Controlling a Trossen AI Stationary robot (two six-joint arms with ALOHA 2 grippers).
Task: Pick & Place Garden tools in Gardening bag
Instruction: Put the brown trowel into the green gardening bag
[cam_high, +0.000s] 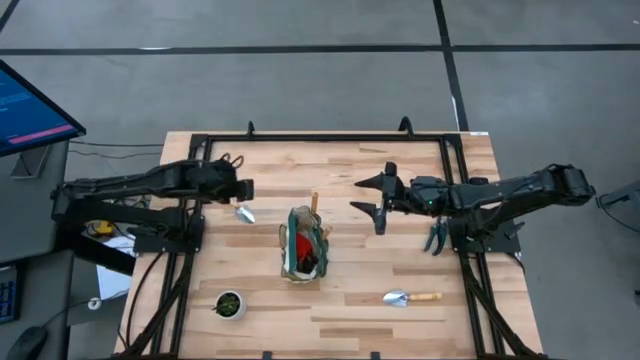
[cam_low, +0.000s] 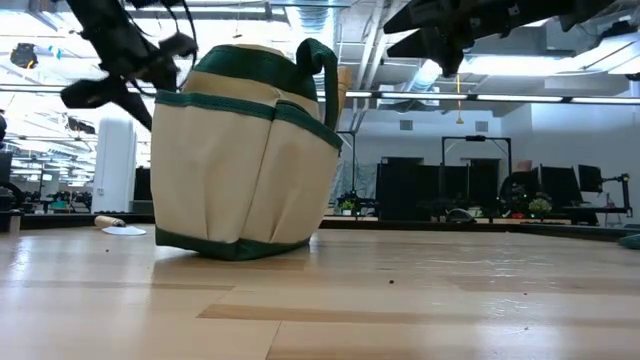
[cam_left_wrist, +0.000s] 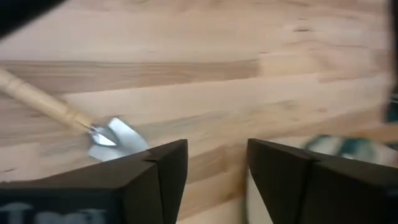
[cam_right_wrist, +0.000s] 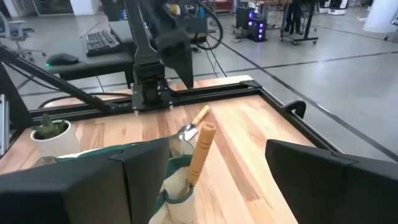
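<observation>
The bag (cam_high: 303, 256) is standing mid-table, cream cloth with green trim, a wooden handle (cam_high: 314, 203) and something red (cam_high: 302, 245) poking out of it. One trowel (cam_high: 244, 213) is lying just left of it, another trowel (cam_high: 410, 297) to its right, nearer the front edge. From above, a small pot (cam_high: 229, 304) is sitting at front left; the low view is missing it. The left gripper (cam_high: 246, 189) is hovering over the near trowel, fingers apart, seemingly empty. The right gripper (cam_high: 372, 200) is hanging right of the bag, fingers spread wide, holding nothing.

Cloth bag (cam_low: 240, 150), seemingly shiny metal trowel (cam_left_wrist: 115, 138)
</observation>
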